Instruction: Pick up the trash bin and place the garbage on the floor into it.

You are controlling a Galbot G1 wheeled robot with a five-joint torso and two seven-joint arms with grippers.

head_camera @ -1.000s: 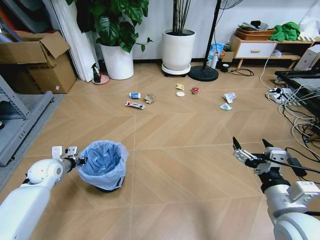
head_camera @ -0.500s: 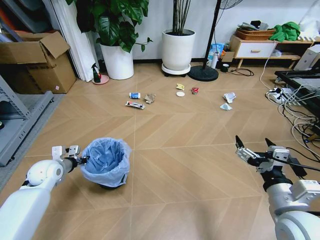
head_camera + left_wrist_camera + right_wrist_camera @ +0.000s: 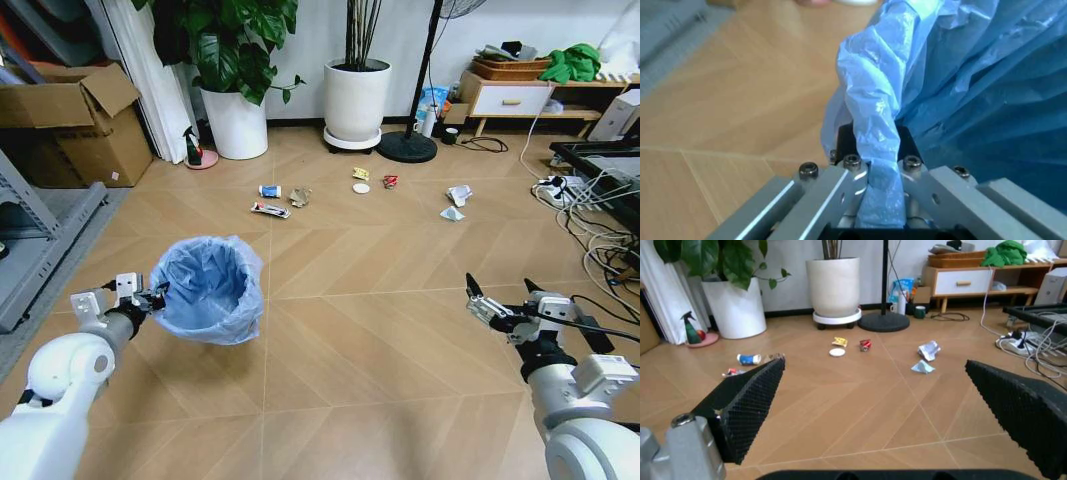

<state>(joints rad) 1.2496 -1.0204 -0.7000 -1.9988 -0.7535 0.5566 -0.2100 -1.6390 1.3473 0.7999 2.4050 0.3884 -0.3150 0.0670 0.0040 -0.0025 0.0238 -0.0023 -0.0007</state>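
1. Head view: the small round dark trash bin lined with a crinkled light-blue plastic bag (image 3: pixel 207 288) is now seen higher and tilted, its mouth turned up toward the camera, where half a second ago it stood flat on the light brown chevron wood-look floor (image 3: pixel 350 330). It is judged to have been lifted clear of the floor (the dark base is hidden behind the bag).
2. The left claw (image 3: pixel 152 298) is clamped on the bin's rim at its left side. In the left wrist view the claw (image 3: pixel 877 192) is seen pinched narrow on a bunched fold of the blue bag, with the claw's own black fingertips on either side of it.
3. The left arm has been raised and drawn slightly toward the robot's left, and the bin has been carried with it.
4. The right claw (image 3: pixel 500 296) is held spread wide and empty above the floor on the robot's right, near where it was before. In the right wrist view its two black ridged pads (image 3: pixel 750 405) are seen well apart.
5. The scattered garbage of crumpled white tissues, coloured snack wrappers and a white round lid (image 3: pixel 360 187) has been left untouched, well ahead of both claws, before the big white plant pots (image 3: pixel 356 98).
6. The pick-up is thus judged done; the collecting has not yet been begun.
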